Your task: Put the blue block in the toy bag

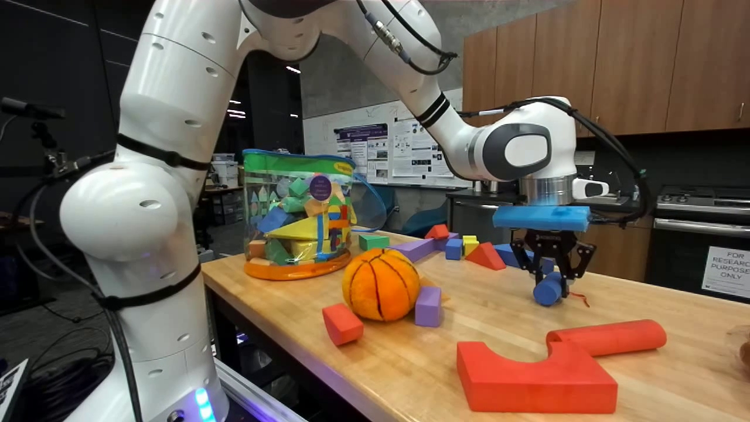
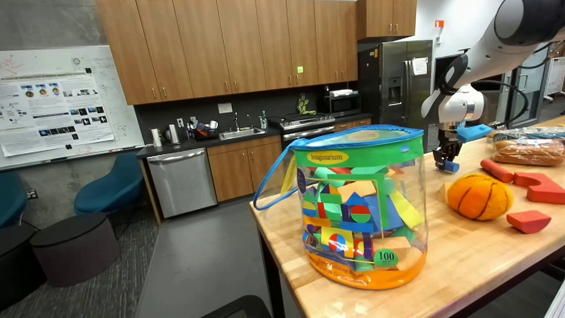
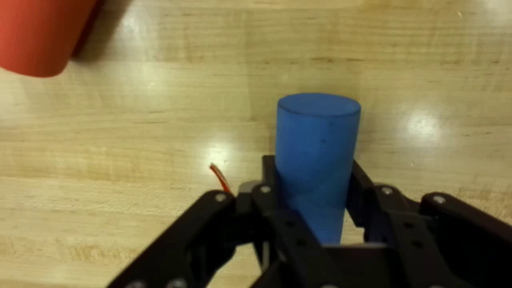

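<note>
The blue block (image 1: 548, 290) is a short blue cylinder at the far side of the wooden table. My gripper (image 1: 551, 274) points down with its two black fingers pressed on the block's sides. In the wrist view the blue block (image 3: 318, 140) lies between the fingertips (image 3: 312, 172), its far end sticking out. It is at or just above the tabletop; I cannot tell which. The toy bag (image 2: 357, 152) is see-through with a green band and orange base, full of colourful blocks. It stands upright, well away from my gripper, its clear blue-edged lid hanging aside.
An orange ball (image 1: 381, 285) lies between gripper and bag, beside a purple block (image 1: 428, 306) and red block (image 1: 343, 323). A red arch (image 1: 536, 384) and red cylinder (image 1: 609, 337) lie nearer. Blue wedge (image 1: 508, 255) is behind the gripper. Bread packs (image 2: 529, 150) lie farther along.
</note>
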Motion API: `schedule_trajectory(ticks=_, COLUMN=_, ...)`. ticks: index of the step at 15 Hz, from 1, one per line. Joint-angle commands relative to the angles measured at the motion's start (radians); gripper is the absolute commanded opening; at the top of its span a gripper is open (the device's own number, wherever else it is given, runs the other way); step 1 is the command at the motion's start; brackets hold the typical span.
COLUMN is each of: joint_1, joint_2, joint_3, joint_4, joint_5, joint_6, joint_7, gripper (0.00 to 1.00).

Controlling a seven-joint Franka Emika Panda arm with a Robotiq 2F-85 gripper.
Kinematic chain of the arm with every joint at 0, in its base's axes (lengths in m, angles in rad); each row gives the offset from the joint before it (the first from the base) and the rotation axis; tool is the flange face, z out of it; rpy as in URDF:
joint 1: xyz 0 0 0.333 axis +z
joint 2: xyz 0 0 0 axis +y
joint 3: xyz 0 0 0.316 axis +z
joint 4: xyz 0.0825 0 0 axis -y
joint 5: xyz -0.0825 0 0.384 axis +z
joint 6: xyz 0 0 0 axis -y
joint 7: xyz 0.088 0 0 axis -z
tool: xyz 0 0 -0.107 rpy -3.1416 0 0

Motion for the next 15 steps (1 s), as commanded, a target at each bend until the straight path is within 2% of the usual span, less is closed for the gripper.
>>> schedule_trajectory(ticks=1, joint_1=0.034, joint_2=-0.070, joint_3=-0.034, joint_4=-0.016, joint_5=-0.063, joint_6=-0.026, joint_7=0.084, gripper=0.16)
schedule_trajectory(ticks=8, joint_1=0.105, joint_2=-0.235, joint_3=-0.062, joint_4=-0.019, joint_5=-0.212, joint_6=-0.100, joint_7=0.204, gripper=0.16)
schedule_trajectory(ticks=15, joint_1=0.185, joint_2=-0.480, joint_3=-0.044, joint_4=-0.079, joint_5=-0.256, joint_6=-0.128, joint_7=0.221, gripper=0.16)
